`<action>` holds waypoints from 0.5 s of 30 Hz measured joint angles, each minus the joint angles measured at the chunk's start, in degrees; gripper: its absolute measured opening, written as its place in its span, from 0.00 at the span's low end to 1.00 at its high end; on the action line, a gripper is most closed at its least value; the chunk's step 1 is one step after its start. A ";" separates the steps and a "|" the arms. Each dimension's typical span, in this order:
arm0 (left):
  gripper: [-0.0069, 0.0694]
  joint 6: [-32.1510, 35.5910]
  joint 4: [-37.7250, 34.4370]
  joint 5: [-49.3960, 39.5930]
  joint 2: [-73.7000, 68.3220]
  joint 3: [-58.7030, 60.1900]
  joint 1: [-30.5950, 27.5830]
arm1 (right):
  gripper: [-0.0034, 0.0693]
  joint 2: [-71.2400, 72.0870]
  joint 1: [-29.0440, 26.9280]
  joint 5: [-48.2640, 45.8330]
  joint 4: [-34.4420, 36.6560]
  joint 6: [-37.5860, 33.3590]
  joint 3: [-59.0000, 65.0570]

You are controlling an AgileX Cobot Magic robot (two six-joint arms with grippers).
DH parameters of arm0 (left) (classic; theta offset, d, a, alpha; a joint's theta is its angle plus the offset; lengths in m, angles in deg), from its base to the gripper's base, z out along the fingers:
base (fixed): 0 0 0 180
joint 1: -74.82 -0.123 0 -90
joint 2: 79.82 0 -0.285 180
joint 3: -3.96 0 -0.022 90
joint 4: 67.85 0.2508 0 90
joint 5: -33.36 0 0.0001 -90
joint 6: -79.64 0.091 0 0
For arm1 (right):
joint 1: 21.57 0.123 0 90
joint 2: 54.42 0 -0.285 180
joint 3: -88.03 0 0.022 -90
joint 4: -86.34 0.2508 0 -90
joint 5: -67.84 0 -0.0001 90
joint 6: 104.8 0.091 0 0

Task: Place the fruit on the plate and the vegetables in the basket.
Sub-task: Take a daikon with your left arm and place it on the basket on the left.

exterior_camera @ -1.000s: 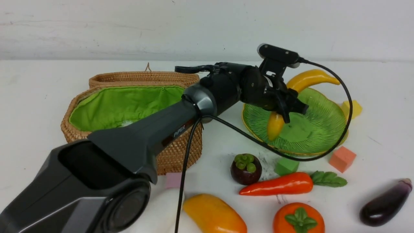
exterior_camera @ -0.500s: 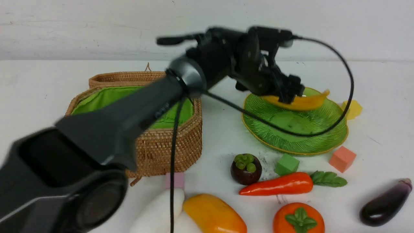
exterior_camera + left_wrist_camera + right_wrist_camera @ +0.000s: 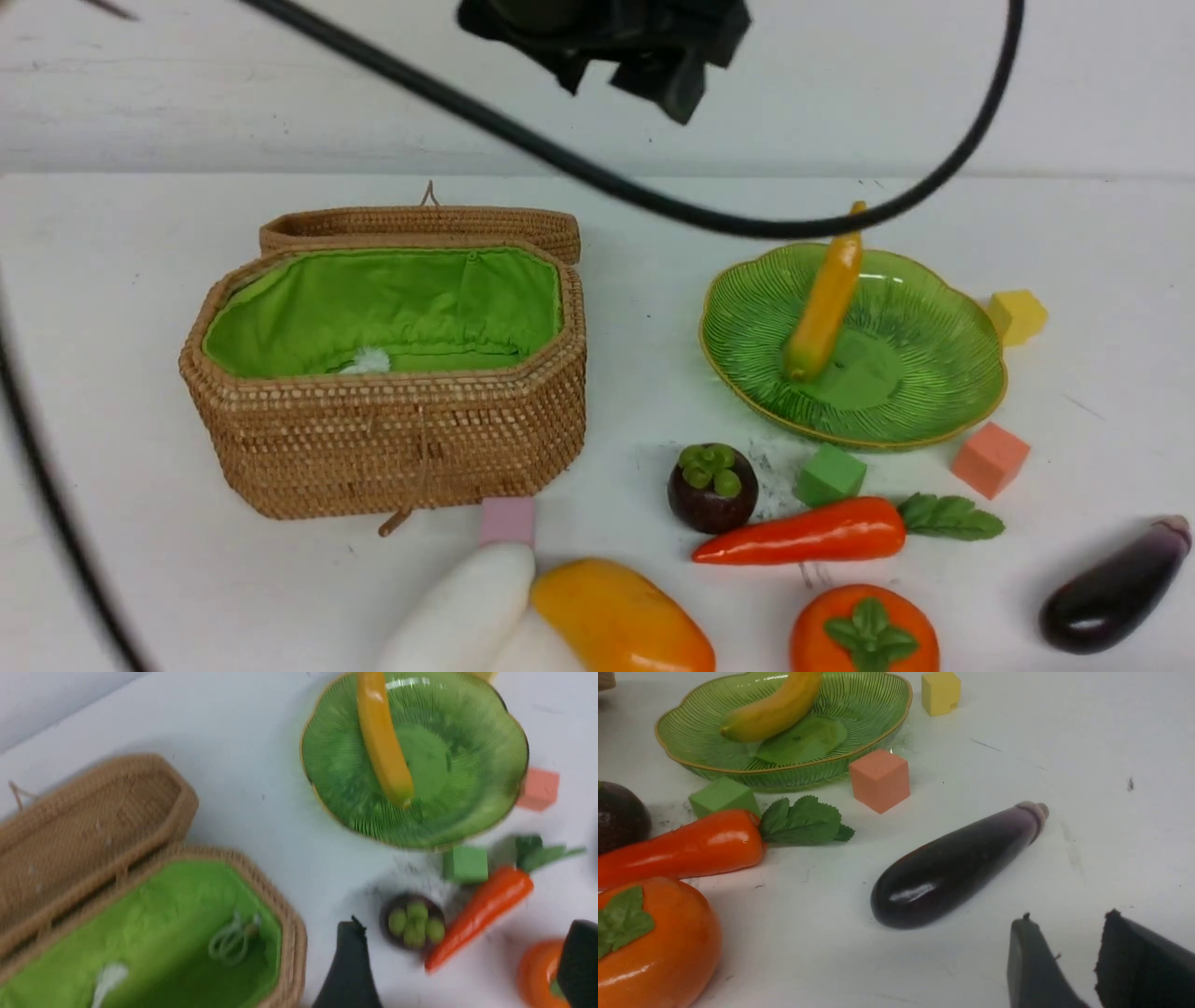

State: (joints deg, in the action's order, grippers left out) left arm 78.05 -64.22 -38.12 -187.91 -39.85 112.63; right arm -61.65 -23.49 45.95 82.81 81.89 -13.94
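Note:
The yellow banana (image 3: 823,303) lies across the green plate (image 3: 934,392), free of any grip. My left gripper (image 3: 465,961) hangs open and empty high above the table, over the mangosteen (image 3: 413,924) and carrot (image 3: 486,907). The open basket (image 3: 383,439) stands at the left. Along the front lie the radish (image 3: 462,616), mango (image 3: 621,621), persimmon (image 3: 864,635) and eggplant (image 3: 1111,588). My right gripper (image 3: 1069,938) stays low near the eggplant (image 3: 957,863), jaws apart with nothing between them; the front view does not show it.
Foam cubes sit about: green (image 3: 827,474) and salmon (image 3: 990,459) by the plate's front rim, yellow (image 3: 1018,315) at its right, pink (image 3: 507,521) against the basket's front. A black cable (image 3: 653,201) sweeps across the upper front view. The basket lid (image 3: 420,224) lies open behind.
The left gripper opened and let go of the banana, which settled on the plate. The left arm then rose up and away to the top of the view. The right gripper held still.

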 joint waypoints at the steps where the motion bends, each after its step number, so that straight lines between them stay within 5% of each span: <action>1: 0.80 0.00 0.00 0.00 2.18 3.68 0.00 | 0.38 0.00 0.00 0.00 0.00 0.00 0.00; 9: 0.80 -1.62 0.00 0.77 12.31 37.01 0.00 | 0.38 0.00 0.00 0.00 0.00 0.00 0.00; 15: 0.80 -3.10 1.07 12.78 10.05 54.92 -0.07 | 0.38 0.00 0.00 0.00 0.00 0.00 0.00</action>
State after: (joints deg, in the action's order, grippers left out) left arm 74.94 -63.15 -25.35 -177.86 15.07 112.55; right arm -61.65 -23.49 45.95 82.81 81.89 -13.94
